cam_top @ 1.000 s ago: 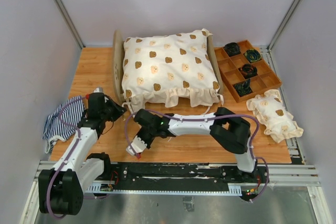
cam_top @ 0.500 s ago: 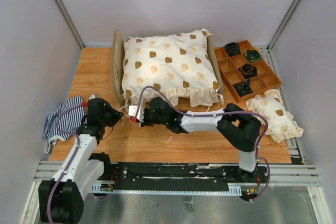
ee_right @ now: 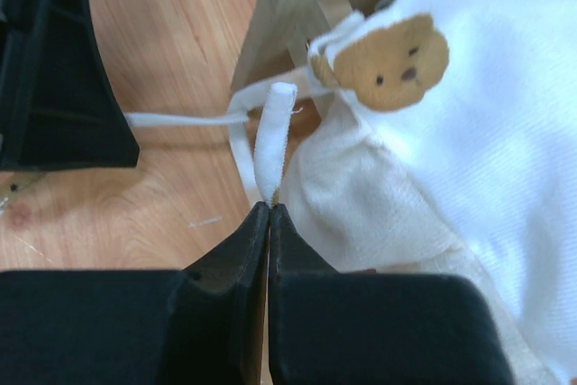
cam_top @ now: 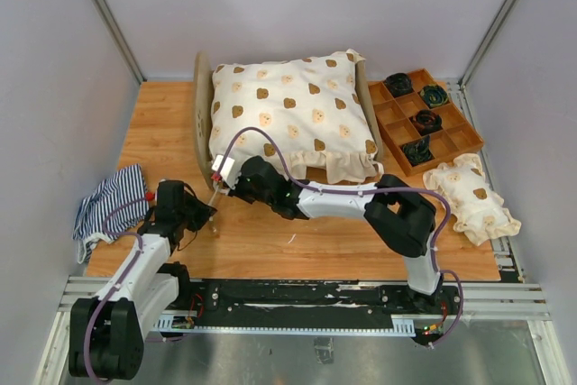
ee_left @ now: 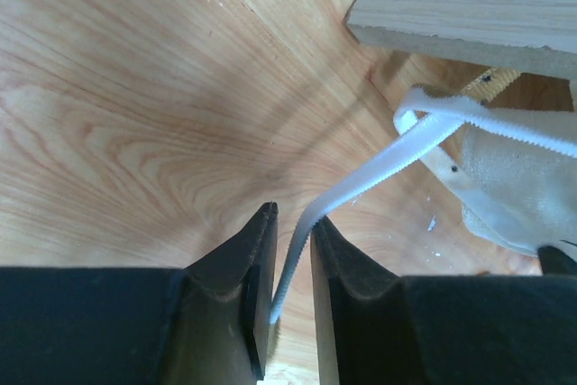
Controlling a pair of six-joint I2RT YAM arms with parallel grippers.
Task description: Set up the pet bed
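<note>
We see the pet bed (cam_top: 202, 105) at the back of the table (cam_top: 162, 128), bear-print cushion (cam_top: 288, 114) on top. At its near-left corner our right gripper (ee_right: 269, 209) pinches a white ribbon (ee_right: 273, 132) tight, and the left gripper (ee_left: 293, 223) stands slightly parted, a second ribbon (ee_left: 379, 169) running between its jaws
</note>
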